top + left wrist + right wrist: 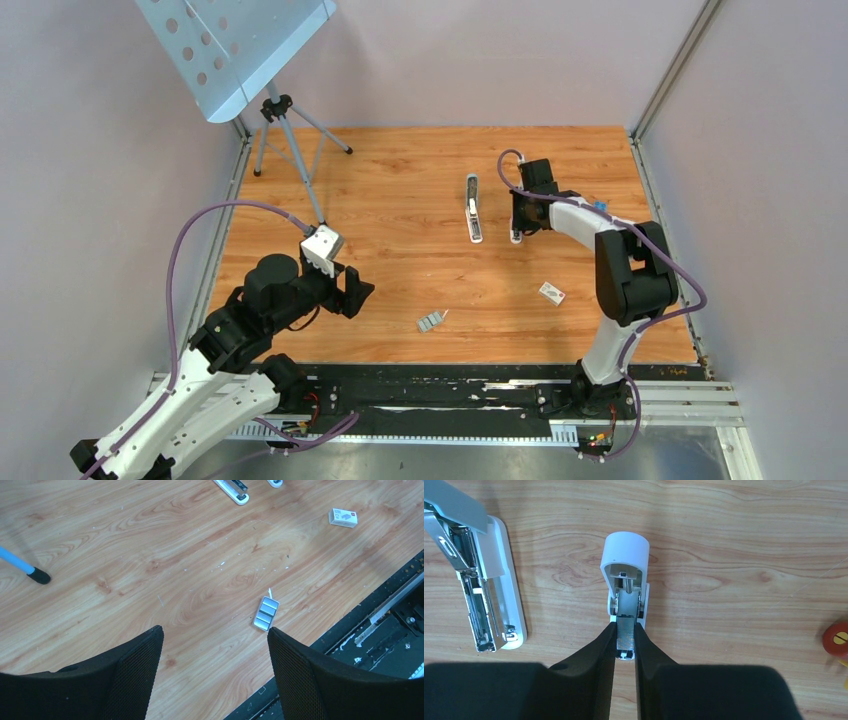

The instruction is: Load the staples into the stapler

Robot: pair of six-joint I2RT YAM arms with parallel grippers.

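Currently, right gripper [625, 629] clamped on metal part of white stapler-like piece [625, 550], which is laid just beside stapler [479, 605]. Stapler hinged open, flat on table [400, 260]. Nearer arm bases, left gripper [214, 635] held spread above wood. Staples [265, 613] laid just ahead of it, well apart from small white box [343, 517].

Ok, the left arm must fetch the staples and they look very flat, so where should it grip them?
I'd come straight down with the left gripper, closing across the narrow width of the staples onto the two long edges. The block lies flat on the table, so only those thin sides offer purchase.
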